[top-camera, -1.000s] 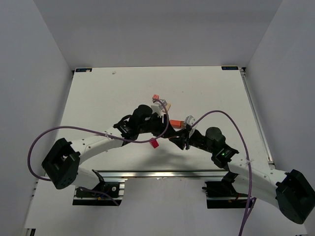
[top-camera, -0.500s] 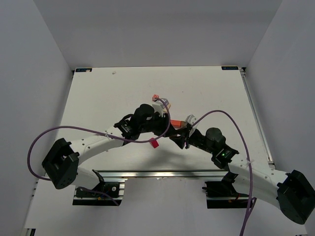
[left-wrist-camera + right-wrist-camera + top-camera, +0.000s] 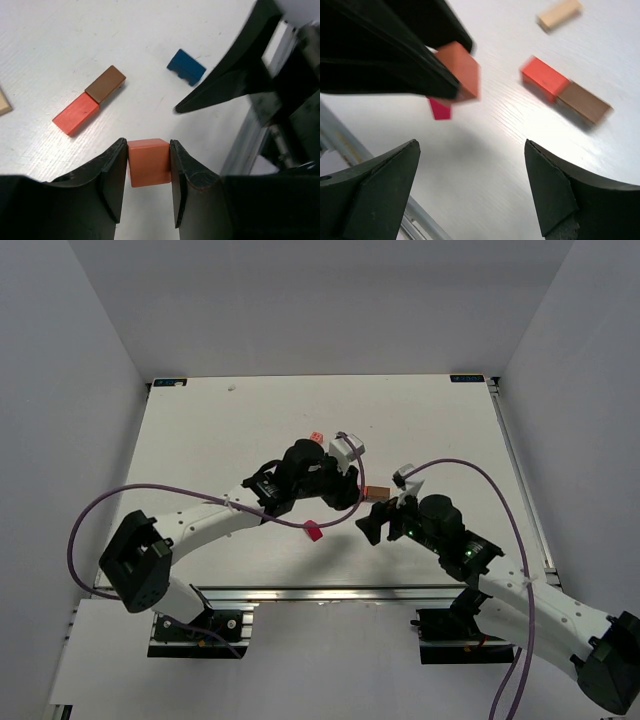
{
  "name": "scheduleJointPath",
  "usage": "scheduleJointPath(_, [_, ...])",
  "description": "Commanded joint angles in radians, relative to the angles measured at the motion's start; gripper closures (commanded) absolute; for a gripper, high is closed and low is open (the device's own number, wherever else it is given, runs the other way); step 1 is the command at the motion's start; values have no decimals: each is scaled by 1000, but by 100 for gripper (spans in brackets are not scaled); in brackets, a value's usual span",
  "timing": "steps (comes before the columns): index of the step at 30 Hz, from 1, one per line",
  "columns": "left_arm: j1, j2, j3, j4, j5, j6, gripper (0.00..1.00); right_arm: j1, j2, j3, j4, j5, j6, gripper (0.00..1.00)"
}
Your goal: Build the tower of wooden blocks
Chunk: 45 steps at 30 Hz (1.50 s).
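Little done so far: of the wood block tower point(image 3: 90, 99) only a red bar point(image 3: 75, 114) and a brown bar point(image 3: 105, 83) laid end to end, touching, on the bench point(image 3: 50, 35) left of centre in the left wrist view, nothing stacked on them, with a blue block point(image 3: 186, 66), a tan block point(image 3: 559, 13) and a magenta block point(image 3: 440, 109) loose around. Grasping an orange-red cube point(image 3: 148, 162) with the clenched left end effector point(image 3: 148, 170) at lower centre, apparently above the bench; right end effector point(image 3: 470, 190) released and empty. Against a second ago: left now closed on the cube, right now opened wide and drawn a little back.
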Motion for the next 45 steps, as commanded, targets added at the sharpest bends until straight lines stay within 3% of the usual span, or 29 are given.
scheduleJointPath(1, [52, 55, 43, 0, 22, 153, 100, -2, -84, 58, -241, 229, 124, 11])
scheduleJointPath(5, [95, 129, 10, 50, 218, 305, 100, -13, -112, 145, -532, 513, 368, 11])
scheduleJointPath(7, [93, 146, -16, 82, 360, 418, 100, -16, -123, 162, -559, 581, 370, 11])
scheduleJointPath(10, [93, 179, -21, 49, 458, 554, 100, -24, -126, 160, -544, 603, 370, 11])
scheduleJointPath(19, [92, 348, 57, -63, 515, 670, 99, -45, -86, 142, -502, 630, 362, 11])
scheduleJointPath(29, [90, 434, 105, -140, 489, 713, 84, -64, -78, 116, -479, 615, 357, 11])
scheduleJointPath(31, [92, 428, 103, -142, 490, 710, 79, -64, -72, 122, -479, 606, 351, 11])
scheduleJointPath(33, [90, 402, 89, -132, 490, 704, 65, -65, -69, 125, -476, 603, 341, 11])
scheduleJointPath(34, [90, 391, 82, -119, 486, 698, 38, -65, -67, 125, -474, 598, 337, 11])
scheduleJointPath(35, [90, 370, 66, -102, 476, 695, 2, -67, -64, 125, -468, 592, 333, 11])
scheduleJointPath(45, [92, 275, 27, -24, 435, 612, 2, -67, -55, 131, -367, 482, 226, 11])
